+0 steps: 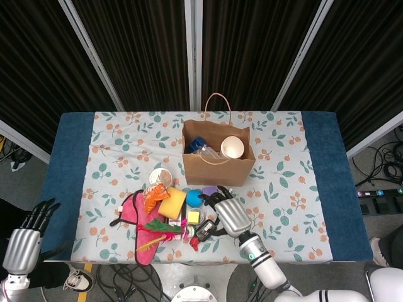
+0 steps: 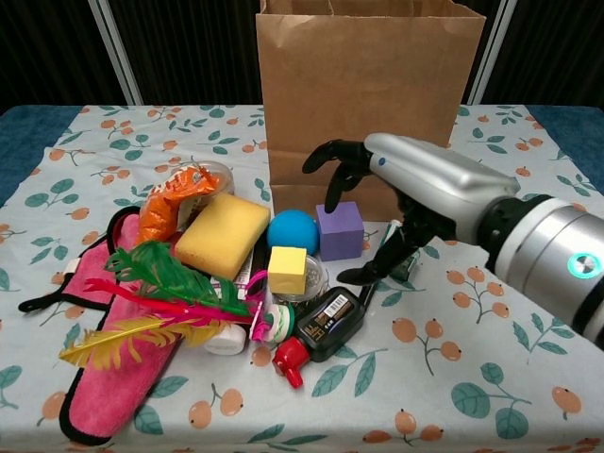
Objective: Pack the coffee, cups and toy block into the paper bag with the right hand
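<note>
The brown paper bag (image 1: 218, 165) (image 2: 363, 104) stands open at the table's middle. Inside it I see a paper cup (image 1: 232, 146) and a blue coffee pack (image 1: 198, 144). Another cup (image 1: 160, 177) (image 2: 219, 175) lies left of the bag, by an orange wrapper. A purple toy block (image 2: 340, 229) (image 1: 208, 191) sits just in front of the bag. My right hand (image 1: 230, 212) (image 2: 406, 203) hovers over the block, fingers spread and holding nothing, one fingertip just above the block's top. My left hand (image 1: 25, 242) hangs open off the table's left front corner.
Left of the block lies a cluster: a blue ball (image 2: 292, 230), a yellow sponge (image 2: 222, 234), a small yellow cube (image 2: 287, 269), a black bottle (image 2: 326, 324), a marker (image 2: 379, 255), feathers (image 2: 160, 283) and a pink cloth (image 2: 104, 377).
</note>
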Robot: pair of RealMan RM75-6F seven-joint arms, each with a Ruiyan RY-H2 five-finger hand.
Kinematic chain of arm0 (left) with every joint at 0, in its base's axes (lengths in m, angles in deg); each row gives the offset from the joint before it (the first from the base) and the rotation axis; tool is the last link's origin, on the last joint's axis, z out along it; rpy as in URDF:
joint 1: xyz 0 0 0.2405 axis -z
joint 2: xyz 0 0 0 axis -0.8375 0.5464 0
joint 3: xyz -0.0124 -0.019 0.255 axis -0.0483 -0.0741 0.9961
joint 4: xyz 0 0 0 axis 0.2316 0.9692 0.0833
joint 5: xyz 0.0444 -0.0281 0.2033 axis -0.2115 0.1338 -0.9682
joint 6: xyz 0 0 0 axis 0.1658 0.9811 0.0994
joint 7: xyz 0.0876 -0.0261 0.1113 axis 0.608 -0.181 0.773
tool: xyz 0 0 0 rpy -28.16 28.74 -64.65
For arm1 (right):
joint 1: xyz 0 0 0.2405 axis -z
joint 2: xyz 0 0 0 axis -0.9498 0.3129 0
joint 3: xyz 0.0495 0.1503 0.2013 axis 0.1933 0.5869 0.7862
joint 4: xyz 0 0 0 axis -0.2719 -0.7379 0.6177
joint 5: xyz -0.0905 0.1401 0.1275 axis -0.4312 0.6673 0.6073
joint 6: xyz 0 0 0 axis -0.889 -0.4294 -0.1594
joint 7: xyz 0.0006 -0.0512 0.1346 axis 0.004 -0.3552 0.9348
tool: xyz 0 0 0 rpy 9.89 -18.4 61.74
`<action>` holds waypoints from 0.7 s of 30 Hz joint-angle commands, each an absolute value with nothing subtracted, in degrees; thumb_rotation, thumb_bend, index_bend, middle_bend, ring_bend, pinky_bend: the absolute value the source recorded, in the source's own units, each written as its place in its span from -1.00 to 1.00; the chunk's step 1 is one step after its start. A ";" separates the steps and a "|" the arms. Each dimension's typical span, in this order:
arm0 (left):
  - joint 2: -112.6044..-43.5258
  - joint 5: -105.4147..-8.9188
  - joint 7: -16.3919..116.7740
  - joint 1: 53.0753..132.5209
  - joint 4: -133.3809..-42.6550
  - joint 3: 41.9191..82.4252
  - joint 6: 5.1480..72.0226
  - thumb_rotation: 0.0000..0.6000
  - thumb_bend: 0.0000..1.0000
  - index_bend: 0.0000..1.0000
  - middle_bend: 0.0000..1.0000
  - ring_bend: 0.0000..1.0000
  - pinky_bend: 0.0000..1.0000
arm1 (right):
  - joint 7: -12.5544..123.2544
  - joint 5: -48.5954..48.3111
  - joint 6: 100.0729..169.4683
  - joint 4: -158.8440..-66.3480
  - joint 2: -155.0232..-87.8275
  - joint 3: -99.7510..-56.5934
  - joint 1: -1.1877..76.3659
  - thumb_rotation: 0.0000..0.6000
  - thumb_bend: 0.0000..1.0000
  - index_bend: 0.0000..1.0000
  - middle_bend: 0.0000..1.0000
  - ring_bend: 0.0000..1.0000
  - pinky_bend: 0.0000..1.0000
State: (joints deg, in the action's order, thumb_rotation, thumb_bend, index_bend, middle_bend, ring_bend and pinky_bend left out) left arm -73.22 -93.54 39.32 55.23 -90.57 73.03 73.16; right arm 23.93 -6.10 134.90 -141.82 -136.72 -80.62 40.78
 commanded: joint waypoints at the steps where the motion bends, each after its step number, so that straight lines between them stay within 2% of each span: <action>1: -73.19 -93.58 39.27 55.26 -90.61 73.02 73.18 1.00 -0.69 -0.64 -0.61 -0.75 -0.53 | 21.24 -4.33 134.94 -139.06 -139.82 -79.97 39.32 1.00 -1.00 -0.61 -0.36 -0.57 -0.81; 11: -73.10 -93.48 38.60 55.16 -90.52 72.89 73.55 1.00 -0.69 -0.64 -0.61 -0.75 -0.53 | 17.57 -2.46 135.62 -134.67 -145.47 -80.11 37.54 1.00 -1.00 -0.61 -0.39 -0.61 -0.81; 21: -72.87 -93.51 38.13 55.03 -90.83 72.74 74.10 1.00 -0.69 -0.64 -0.61 -0.75 -0.53 | 15.79 -1.69 136.37 -130.34 -149.65 -79.91 36.48 1.00 -0.90 -0.60 -0.34 -0.60 -0.80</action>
